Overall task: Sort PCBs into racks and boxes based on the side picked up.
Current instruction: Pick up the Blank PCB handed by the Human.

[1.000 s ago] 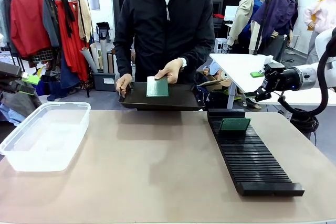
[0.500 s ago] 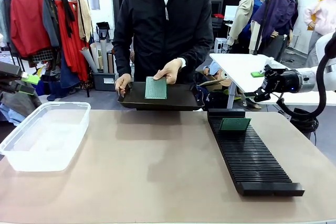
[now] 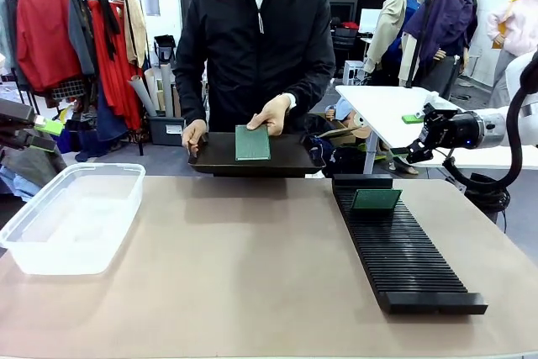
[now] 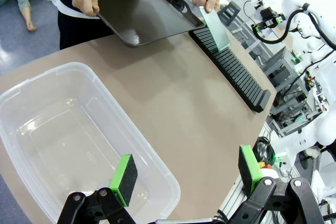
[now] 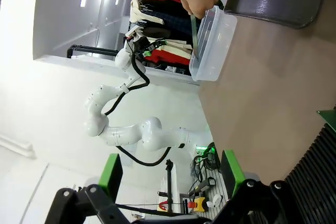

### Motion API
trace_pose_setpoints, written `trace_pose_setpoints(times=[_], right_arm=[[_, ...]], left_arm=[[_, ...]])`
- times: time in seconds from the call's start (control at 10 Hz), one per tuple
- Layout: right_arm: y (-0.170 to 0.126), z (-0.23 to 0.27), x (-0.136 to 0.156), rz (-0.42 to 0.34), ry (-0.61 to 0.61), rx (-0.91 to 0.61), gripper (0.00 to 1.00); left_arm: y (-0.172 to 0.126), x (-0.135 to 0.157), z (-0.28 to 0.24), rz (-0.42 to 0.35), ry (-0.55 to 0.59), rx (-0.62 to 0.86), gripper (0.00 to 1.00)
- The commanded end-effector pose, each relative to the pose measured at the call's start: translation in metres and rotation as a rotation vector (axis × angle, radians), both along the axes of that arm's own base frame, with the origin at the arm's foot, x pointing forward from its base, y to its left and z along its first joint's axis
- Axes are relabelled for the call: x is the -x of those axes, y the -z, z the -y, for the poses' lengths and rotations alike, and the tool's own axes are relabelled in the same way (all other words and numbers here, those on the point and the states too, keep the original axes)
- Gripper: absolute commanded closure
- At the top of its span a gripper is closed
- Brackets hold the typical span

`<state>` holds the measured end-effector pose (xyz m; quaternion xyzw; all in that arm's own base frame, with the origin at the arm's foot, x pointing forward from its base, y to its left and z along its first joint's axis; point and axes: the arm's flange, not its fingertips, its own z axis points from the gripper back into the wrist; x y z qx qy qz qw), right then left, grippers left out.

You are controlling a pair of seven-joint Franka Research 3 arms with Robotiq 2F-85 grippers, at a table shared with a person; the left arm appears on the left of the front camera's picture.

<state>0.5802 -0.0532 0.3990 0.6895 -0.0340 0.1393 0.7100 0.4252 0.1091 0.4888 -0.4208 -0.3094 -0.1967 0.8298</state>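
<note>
PCBs vs end effectors: neither arm holds one. The left end effector (image 4: 187,174) is spread and empty, hanging above the box (image 3: 50,241). The right end effector (image 5: 170,171) is also spread and empty, off the worktop's right side.
Offered PCB (image 3: 252,142): held up in front of the black tray (image 3: 290,157), top edge pinched by the person's hand (image 3: 271,113). The other hand (image 3: 196,134) grips the tray's end, and the tray is held at the worktop's far edge.
Rack (image 3: 403,258): one racked PCB (image 3: 376,199) in a slot near the far end, the rest free.
Box: looks empty.
Progress: early, I'd say. One board is sorted, the offered one is not yet taken, and I can't tell how many remain.
Worktop (image 3: 252,275): plain tan, matte.
Room: clothes rail (image 3: 76,31) far left, white table (image 3: 378,102) behind.
</note>
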Motion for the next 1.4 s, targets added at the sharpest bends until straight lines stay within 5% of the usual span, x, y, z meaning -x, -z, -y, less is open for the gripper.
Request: trace_pose_setpoints(times=[0.0,0.1,0.6,1.3], right_arm=[[-0.003,-0.001,0.000,0.020,0.003,-0.018,0.00],[-0.003,-0.001,0.000,0.020,0.003,-0.018,0.00],[-0.003,-0.001,0.000,0.020,0.003,-0.018,0.00],[-0.003,-0.001,0.000,0.020,0.003,-0.018,0.00]], left_arm=[[0.000,0.000,0.000,0.000,0.000,0.000,0.00],[-0.002,-0.017,-0.008,0.046,0.022,0.055,0.00],[0.000,-0.084,-0.005,0.037,0.082,0.193,0.00],[0.012,-0.161,0.077,0.054,0.146,0.242,0.00]])
